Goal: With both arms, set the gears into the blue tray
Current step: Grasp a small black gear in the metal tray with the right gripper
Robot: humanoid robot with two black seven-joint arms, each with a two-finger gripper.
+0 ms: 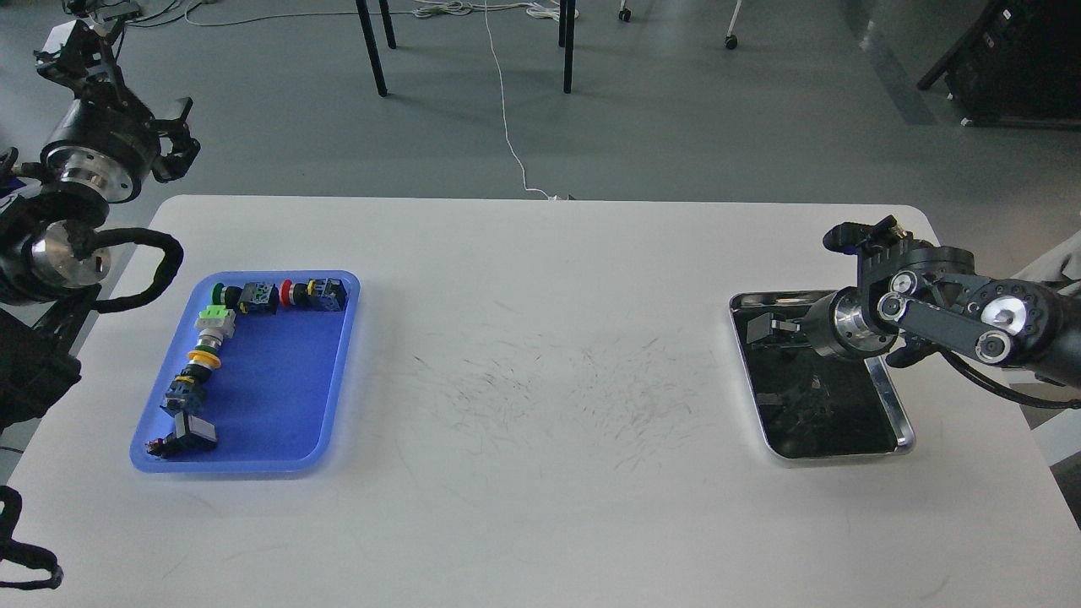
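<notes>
The blue tray (283, 397) lies on the left of the white table, with several colourful push-button switches (207, 333) along its left and far sides. The gears are hard to make out: only small dark shapes (806, 404) show on the dark bottom of the silver tray (897, 405) at the right. My right gripper (764, 328) reaches in from the right, low over that tray's far end, and its fingers blend into the dark bottom. My left gripper (165, 139) is raised beyond the table's far left corner, well away from the blue tray.
Black chair or table legs (372, 46) and a white cable (507, 110) are on the floor past the table's far edge. The middle of the table shows only dark scuff marks (557, 388). A cable loop (143, 270) of my left arm hangs beside the blue tray.
</notes>
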